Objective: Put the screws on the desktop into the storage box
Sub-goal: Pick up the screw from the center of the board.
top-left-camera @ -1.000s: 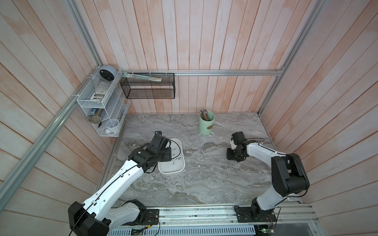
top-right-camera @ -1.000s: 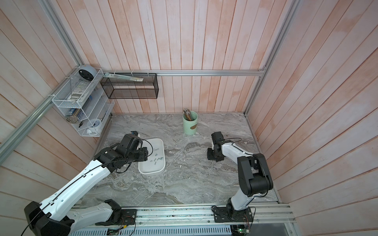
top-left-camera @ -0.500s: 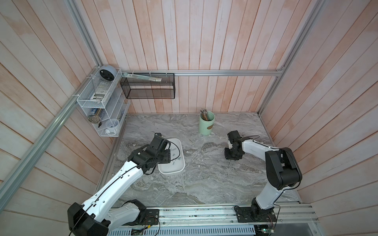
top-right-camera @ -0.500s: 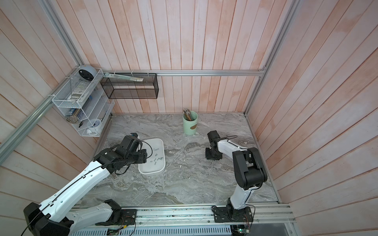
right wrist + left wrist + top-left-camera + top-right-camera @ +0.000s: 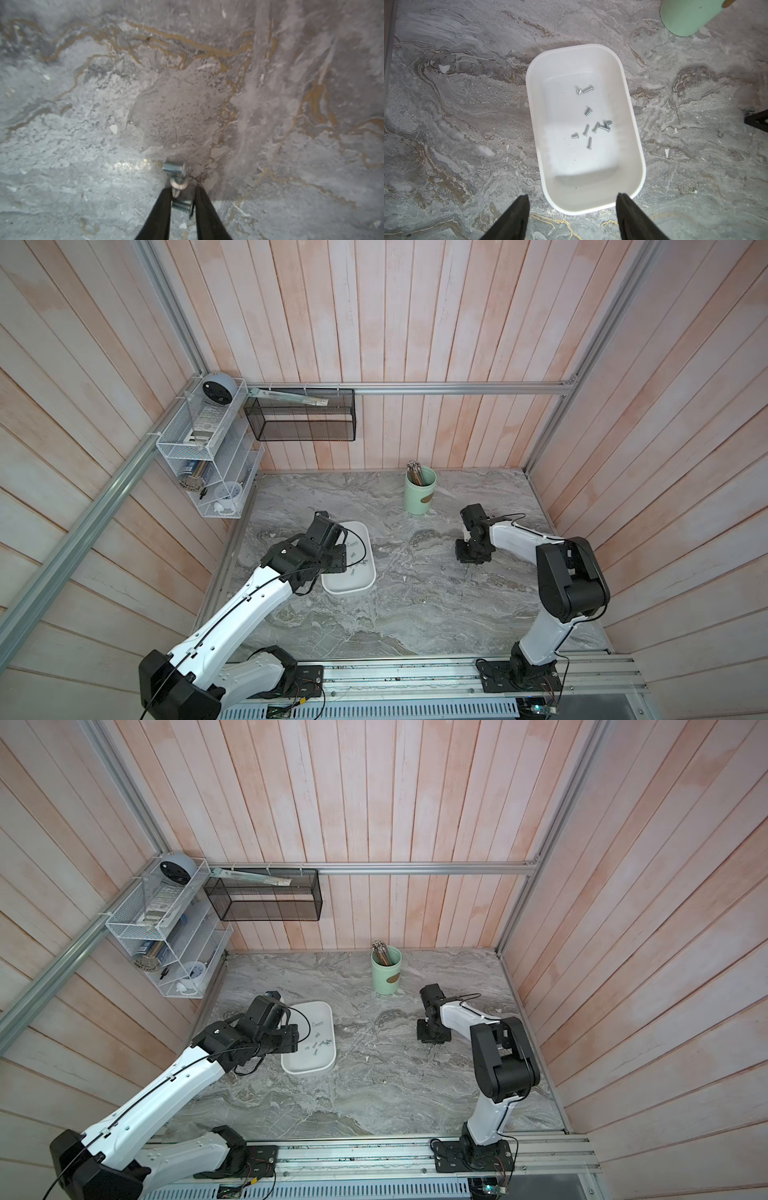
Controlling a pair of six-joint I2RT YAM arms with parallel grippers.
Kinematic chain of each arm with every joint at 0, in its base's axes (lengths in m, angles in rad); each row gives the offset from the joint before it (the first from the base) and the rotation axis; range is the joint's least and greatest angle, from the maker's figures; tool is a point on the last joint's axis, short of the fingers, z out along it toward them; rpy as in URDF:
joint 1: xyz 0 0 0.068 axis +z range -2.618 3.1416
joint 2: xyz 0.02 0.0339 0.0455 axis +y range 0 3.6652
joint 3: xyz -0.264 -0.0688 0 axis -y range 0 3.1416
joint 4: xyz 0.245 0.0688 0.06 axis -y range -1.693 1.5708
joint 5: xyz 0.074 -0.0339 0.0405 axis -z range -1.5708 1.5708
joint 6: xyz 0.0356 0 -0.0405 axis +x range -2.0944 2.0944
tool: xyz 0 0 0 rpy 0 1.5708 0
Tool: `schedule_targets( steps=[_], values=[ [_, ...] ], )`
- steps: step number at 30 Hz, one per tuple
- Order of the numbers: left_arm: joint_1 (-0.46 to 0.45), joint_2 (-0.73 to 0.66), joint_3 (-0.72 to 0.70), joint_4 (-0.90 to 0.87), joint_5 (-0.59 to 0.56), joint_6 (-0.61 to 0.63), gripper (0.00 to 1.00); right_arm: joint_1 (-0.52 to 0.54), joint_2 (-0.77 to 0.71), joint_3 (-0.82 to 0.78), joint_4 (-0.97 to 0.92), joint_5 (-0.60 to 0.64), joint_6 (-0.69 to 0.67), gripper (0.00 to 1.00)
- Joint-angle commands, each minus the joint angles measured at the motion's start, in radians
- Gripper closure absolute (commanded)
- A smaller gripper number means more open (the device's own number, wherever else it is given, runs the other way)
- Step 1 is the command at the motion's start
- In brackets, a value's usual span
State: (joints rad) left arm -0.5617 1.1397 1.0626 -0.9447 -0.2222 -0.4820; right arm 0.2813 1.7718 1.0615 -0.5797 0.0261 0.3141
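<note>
The white storage box lies on the marble desktop left of centre, with several silvery screws inside it. My left gripper hovers open over the box's near end, nothing between its fingers. In both top views my right gripper points down at the desktop right of centre. In the right wrist view it is shut on one screw that spans the narrow gap. A second screw lies at its fingertips and a third screw just beyond.
A pale green cup of brown sticks stands behind, between box and right gripper. A black mesh basket and a white wire shelf hang on the walls. Wooden walls close in the desktop on three sides.
The right arm has shifted slightly left and its jaws have narrowed onto the screws. The left arm has not moved.
</note>
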Motion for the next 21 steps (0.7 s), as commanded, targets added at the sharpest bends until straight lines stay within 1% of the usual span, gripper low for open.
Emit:
schedule_targets(
  steps=[1, 6, 14, 21],
  values=[
    [0.003, 0.008, -0.013, -0.006, -0.022, 0.012, 0.28, 0.013, 0.028, 0.004, -0.058, 0.001, 0.016, 0.73],
    [0.003, 0.008, -0.012, -0.005, -0.022, 0.011, 0.28, 0.018, 0.015, 0.010, -0.065, 0.003, 0.020, 0.75],
    [0.003, 0.006, -0.012, -0.006, -0.023, 0.010, 0.28, 0.021, -0.069, 0.011, -0.077, -0.004, 0.026, 0.77],
    [0.003, 0.005, -0.012, -0.006, -0.025, 0.011, 0.28, 0.042, -0.143, 0.003, -0.071, -0.066, 0.040, 0.77]
  ],
)
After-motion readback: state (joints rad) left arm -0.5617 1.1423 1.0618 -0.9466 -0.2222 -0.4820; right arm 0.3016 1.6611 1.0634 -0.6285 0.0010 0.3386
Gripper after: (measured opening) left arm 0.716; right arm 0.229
